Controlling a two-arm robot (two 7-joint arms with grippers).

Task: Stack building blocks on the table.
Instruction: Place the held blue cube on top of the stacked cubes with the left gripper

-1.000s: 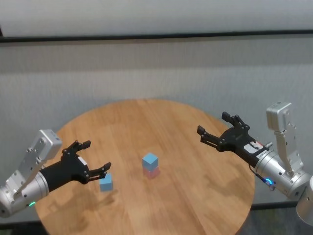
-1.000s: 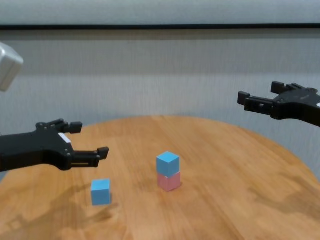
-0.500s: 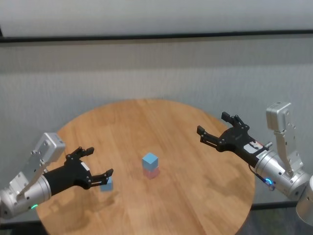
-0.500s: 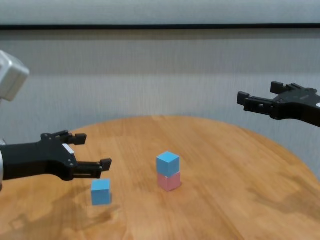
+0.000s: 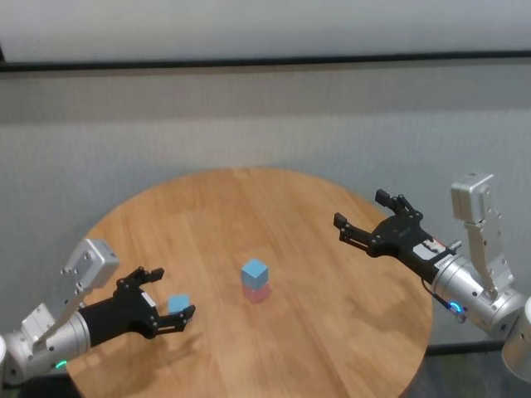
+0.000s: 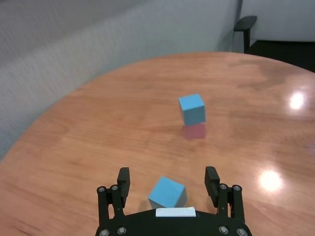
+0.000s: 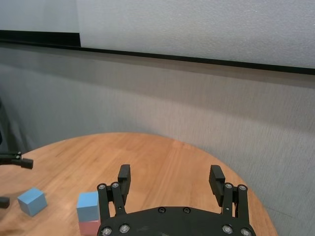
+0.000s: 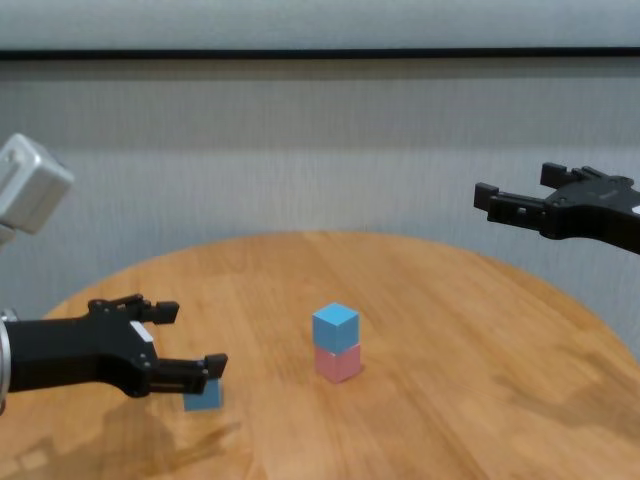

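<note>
Down by the table's (image 5: 249,191) left near edge, the left gripper (image 5: 163,300) hangs low with its jaws spread wide and nothing in them; the loose blue cube (image 5: 177,303) sits on the wood right between the two fingers, turned a little askew to them in the left wrist view, and I can't see either pad touching it yet. To do this pickup well, I'd say the gripper wants to settle until the pads are level with the cube's middle, square up to two flat faces instead of the corners, and then close gently so the cube doesn't twist or skid away. Toward the middle of the table stands the little stack: a second blue cube (image 5: 255,271) sitting on the pink cube (image 5: 256,290), well apart from the loose one. The lift should clear that stack's top, and the placing should come straight down, since a nudge from the side would likely topple it. Over the table's right edge the right gripper (image 5: 361,215) hovers high, jaws fully spread and empty, parked out of the way.
</note>
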